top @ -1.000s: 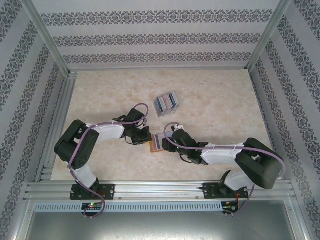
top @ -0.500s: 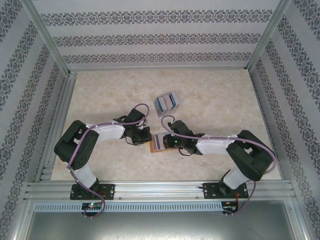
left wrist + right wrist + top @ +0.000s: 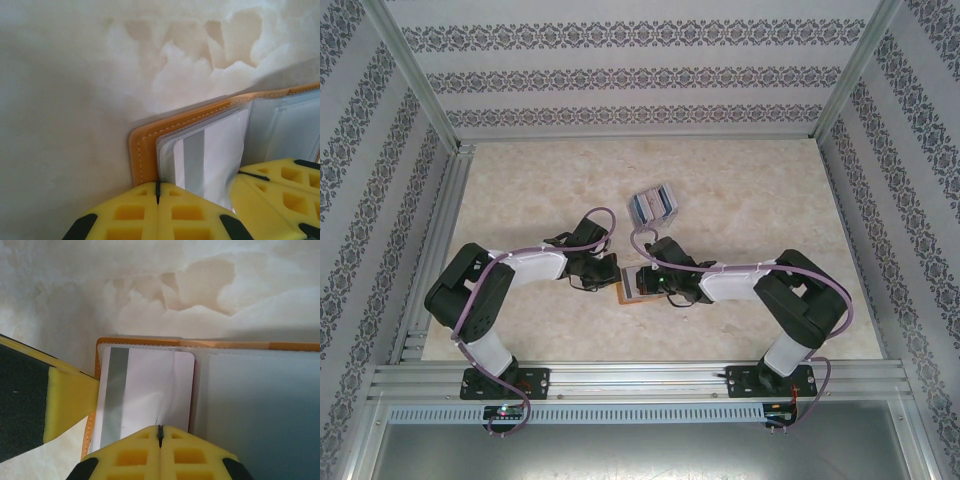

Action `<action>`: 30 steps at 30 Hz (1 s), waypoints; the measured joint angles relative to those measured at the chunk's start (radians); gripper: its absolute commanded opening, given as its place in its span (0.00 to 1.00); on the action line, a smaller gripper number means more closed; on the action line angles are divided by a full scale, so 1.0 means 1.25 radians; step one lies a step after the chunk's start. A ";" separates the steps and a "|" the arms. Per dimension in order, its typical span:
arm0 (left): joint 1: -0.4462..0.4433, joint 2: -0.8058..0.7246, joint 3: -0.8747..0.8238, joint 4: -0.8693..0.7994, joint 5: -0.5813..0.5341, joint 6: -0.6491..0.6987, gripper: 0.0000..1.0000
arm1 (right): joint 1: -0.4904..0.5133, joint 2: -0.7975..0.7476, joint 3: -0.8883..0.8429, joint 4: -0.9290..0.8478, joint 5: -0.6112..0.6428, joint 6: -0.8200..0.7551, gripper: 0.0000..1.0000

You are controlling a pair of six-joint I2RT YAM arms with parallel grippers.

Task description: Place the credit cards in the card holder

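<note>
The card holder (image 3: 634, 287) lies open on the table between my two grippers, its orange rim (image 3: 150, 341) round clear sleeves. A pale credit card (image 3: 150, 385) with a grey stripe sits in the left sleeve; the left wrist view has the same card (image 3: 210, 150). My right gripper (image 3: 160, 431) is shut, tips at the card's near edge, where a crease runs up the sleeve. My left gripper (image 3: 158, 186) is shut at the holder's left edge (image 3: 142, 150). From above, the left gripper (image 3: 617, 274) and right gripper (image 3: 656, 283) almost meet over the holder. More credit cards (image 3: 653, 204) lie stacked behind.
The holder's right half (image 3: 260, 405) is a bluish-grey clear pocket. The pad of my left fingers (image 3: 70, 400) crowds the holder's left side, and my right fingers (image 3: 277, 190) reach in beside the left ones. Metal frame posts and patterned walls (image 3: 620, 80) bound the marble table.
My right gripper has swung left onto the open card holder and shut, its arm stretching out across the table. The left arm has barely moved.
</note>
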 measured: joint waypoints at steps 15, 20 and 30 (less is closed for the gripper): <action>-0.002 -0.056 0.085 -0.179 -0.095 0.036 0.24 | -0.018 -0.221 -0.020 -0.106 -0.041 0.004 0.07; 0.013 -0.026 0.180 -0.203 -0.119 0.075 0.22 | -0.020 -0.280 -0.093 -0.142 -0.049 0.011 0.07; 0.049 0.103 0.220 -0.202 -0.098 0.113 0.16 | -0.019 -0.288 -0.205 -0.161 -0.023 0.053 0.07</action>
